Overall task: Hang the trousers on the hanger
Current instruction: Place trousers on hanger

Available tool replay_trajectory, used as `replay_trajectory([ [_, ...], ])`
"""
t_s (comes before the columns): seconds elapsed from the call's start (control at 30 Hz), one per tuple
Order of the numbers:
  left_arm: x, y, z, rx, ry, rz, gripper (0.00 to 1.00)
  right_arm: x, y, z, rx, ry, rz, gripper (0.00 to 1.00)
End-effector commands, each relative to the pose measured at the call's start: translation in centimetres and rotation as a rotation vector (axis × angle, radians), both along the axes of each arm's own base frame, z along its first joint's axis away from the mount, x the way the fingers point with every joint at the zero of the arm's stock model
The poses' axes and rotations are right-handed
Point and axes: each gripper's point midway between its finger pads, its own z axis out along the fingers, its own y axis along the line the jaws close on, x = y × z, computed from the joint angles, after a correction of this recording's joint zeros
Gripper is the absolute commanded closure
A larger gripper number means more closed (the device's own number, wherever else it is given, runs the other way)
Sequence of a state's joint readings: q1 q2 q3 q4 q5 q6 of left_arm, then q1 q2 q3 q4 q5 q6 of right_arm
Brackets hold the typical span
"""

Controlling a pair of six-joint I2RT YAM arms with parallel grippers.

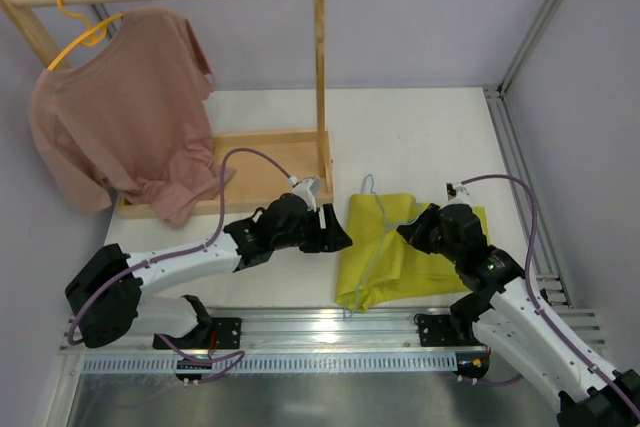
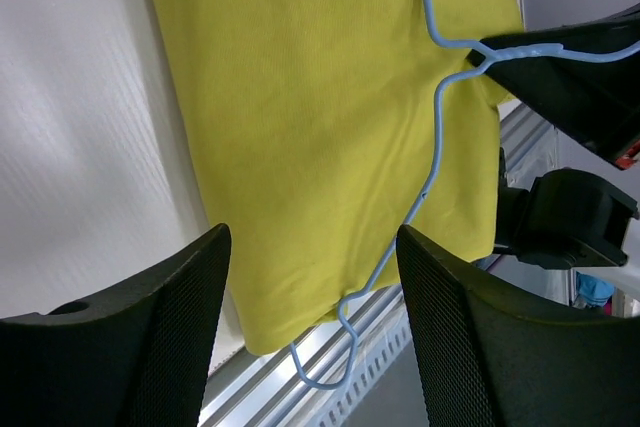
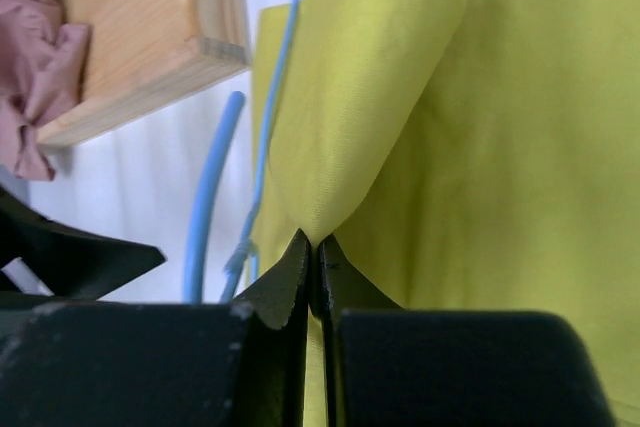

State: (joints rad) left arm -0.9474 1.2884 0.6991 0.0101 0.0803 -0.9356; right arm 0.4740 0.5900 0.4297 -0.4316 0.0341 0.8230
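Soft, floppy trousers (image 1: pixel 392 257) lie on the counter (image 1: pixel 420 137) under the thin, springy hanger (image 2: pixel 433 147). Right jaws pinch a raised fold, a fair hold. Left jaws gape empty just short of them.

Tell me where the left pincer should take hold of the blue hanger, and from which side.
Likely the hanger's narrow loop, poking past the trousers' near edge: there the wire lies clear of cloth. Come in from the left, where the open left pincer hovers, jaws straddling the wire.
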Motion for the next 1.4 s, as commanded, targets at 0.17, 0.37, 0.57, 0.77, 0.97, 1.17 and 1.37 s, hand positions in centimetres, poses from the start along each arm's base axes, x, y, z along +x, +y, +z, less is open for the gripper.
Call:
replay_trajectory([
  [0.17,0.3,-1.3,4.1,-0.064,-0.139,-0.094,0.28,1.7,3.8,8.5,0.184,-0.155,0.073,0.96],
  [0.37,0.9,-1.1,4.4,-0.036,-0.169,-0.082,0.27,2.0,7.0,8.2,0.187,-0.136,0.094,0.96],
  [0.57,0.5,-1.1,5.2,-0.078,-0.183,-0.093,0.25,2.1,9.4,8.0,0.157,-0.128,0.108,0.96],
  [0.77,1.2,-0.3,3.2,0.002,-0.169,-0.054,0.25,1.5,8.9,6.3,0.132,-0.104,0.097,0.96],
  [0.97,2.6,1.2,1.4,0.104,-0.148,0.056,0.26,0.5,6.3,4.2,0.064,-0.087,0.046,0.96],
  [1.17,2.6,1.6,0.5,0.105,-0.127,0.085,0.31,-0.5,4.6,1.8,0.021,-0.064,0.025,0.96],
  [1.37,2.6,1.3,0.3,0.085,-0.121,0.087,0.63,-0.9,3.3,-0.4,-0.042,-0.045,0.011,0.96],
])
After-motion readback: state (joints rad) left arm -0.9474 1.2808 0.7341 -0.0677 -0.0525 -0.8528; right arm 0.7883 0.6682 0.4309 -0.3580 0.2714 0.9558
